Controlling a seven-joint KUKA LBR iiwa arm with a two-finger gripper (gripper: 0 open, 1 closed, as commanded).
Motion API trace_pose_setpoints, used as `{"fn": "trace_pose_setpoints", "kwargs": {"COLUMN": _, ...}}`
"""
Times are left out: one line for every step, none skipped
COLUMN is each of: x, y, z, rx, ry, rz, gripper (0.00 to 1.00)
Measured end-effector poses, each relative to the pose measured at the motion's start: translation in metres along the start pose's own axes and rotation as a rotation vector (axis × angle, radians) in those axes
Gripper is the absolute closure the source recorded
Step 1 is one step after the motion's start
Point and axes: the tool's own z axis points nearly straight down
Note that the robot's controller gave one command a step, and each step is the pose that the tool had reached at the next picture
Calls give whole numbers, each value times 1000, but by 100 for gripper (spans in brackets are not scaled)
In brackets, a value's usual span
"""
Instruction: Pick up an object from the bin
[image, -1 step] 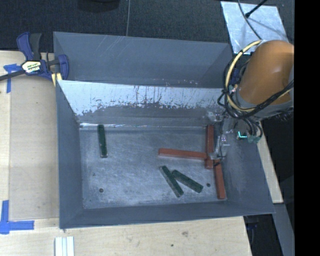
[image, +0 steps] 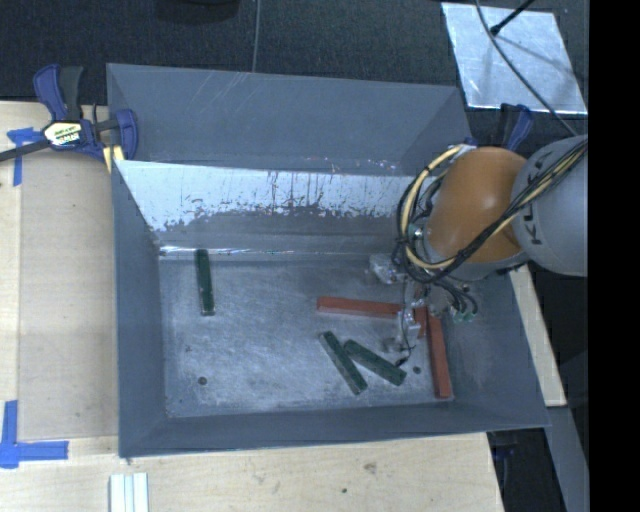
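Rightward, gripper (image: 407, 335) beside red stick (image: 438, 360), green stick (image: 374, 362) near.

Tool (image: 408, 332) hides the flat red stick's (image: 352, 307) right end

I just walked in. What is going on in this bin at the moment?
A robot arm reaches into the grey bin from the right. Its gripper sits low on the right side, between a red-brown stick lying across and another red-brown stick beside the right wall, next to two dark green sticks. A lone green stick lies far left. Whether anything is gripped, I cannot tell.
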Motion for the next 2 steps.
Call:
{"fn": "trace_pose_setpoints", "kwargs": {"x": -3, "y": -1, "z": -6, "rx": 3, "ry": -9, "rz": -1, "gripper": 100}}
{"fn": "trace_pose_setpoints", "kwargs": {"x": -23, "y": -2, "z": -209, "rx": 5, "ry": -17, "rz": 7, "gripper": 100}}
